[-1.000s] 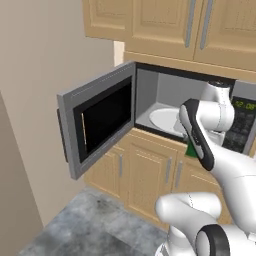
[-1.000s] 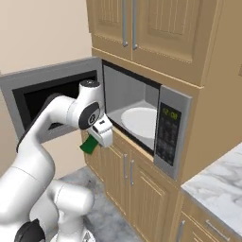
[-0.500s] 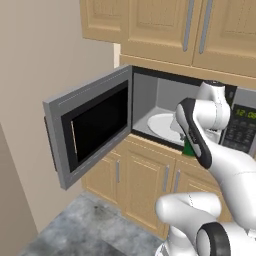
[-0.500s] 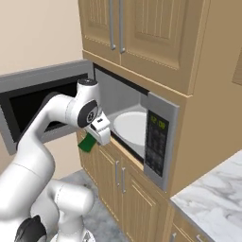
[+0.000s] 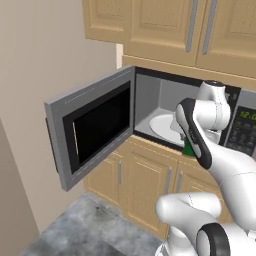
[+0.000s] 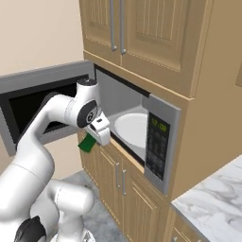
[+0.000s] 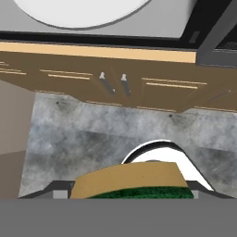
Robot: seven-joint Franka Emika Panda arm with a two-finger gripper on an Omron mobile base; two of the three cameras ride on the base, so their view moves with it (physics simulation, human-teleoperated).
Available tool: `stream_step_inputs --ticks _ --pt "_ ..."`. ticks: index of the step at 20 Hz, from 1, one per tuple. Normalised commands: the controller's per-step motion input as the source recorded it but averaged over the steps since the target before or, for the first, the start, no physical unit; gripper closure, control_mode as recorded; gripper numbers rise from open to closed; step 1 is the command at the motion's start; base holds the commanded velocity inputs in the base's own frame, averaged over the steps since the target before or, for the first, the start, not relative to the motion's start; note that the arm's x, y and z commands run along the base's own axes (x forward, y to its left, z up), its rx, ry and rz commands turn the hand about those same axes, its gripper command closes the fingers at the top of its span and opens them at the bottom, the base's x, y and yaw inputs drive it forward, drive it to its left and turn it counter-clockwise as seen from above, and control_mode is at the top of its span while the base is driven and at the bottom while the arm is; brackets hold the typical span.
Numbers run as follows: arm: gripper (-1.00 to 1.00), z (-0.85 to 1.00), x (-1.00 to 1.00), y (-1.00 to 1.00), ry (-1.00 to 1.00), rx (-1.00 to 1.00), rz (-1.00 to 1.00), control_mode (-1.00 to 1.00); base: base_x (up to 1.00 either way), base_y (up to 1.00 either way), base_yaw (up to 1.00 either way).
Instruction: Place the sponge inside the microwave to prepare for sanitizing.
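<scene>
You're looking down past the small dark-green rectangular sponge with a tan-yellow edge (image 7: pixel 134 185), sitting at the bottom of frame. The white round plate (image 7: pixel 83 11) sits at the top, on the grey microwave floor (image 7: pixel 166 25). Below its dark front edge you get wooden cabinet doors with thin metal handles (image 7: pixel 113 83), then mottled grey stone floor (image 7: pixel 92 139).

microwave (image 5: pixel 150 107) cavity open, door (image 5: pixel 92 127) swung aside
</scene>
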Motion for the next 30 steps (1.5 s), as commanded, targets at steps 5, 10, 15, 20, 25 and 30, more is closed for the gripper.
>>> stream_step_inputs --ticks 5,10,15,20,25,30 --pt "1.0 0.0 0.0 0.0 0.0 0.0 0.0 1.0 0.27 0.09 0.01" --pt "1.0 0.0 0.0 0.0 0.0 0.0 0.0 1.0 0.3 0.07 0.0" --pt "1.0 0.0 0.03 0.0 0.0 0.0 0.0 -1.0 0.17 0.0 0.0" --pt "1.0 -0.03 0.09 0.0 -0.13 0.0 0.0 -1.0 0.0 0.0 0.0" --pt "1.0 0.0 0.38 -0.01 -0.08 0.0 0.0 -1.0 0.0 0.0 0.0" --pt "1.0 0.02 0.39 0.0 -0.04 -0.08 -0.05 -1.0 0.0 0.0 0.0"
